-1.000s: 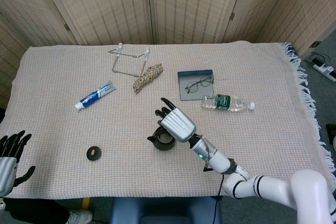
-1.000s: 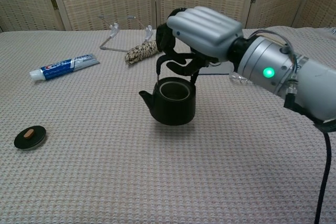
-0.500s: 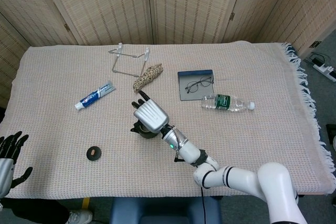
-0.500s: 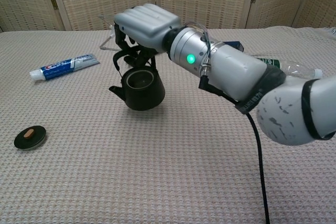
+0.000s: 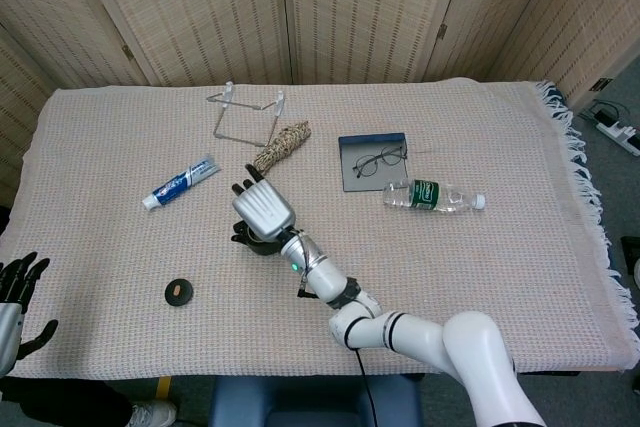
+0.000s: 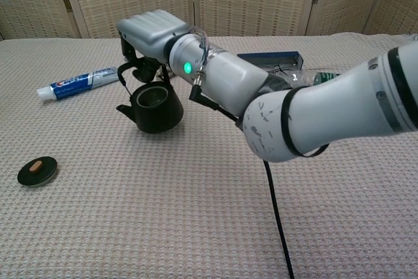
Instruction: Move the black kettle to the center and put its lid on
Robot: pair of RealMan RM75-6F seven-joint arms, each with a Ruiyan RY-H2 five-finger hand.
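Right hand [image 6: 149, 29] grips the arched handle of the lidless black round kettle [image 6: 154, 106], carrying it near the table's middle. Its small black disc lid [image 6: 37, 169] lies apart at eight o'clock, not yet fitted. Left hand [image 5: 12, 282] hangs spread and empty. Compared with a second ago, the kettle has travelled toward ten o'clock.

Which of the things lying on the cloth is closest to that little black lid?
The toothpaste tube. It lies up and slightly right of the lid; the rope bundle, glasses and water bottle all lie farther right.
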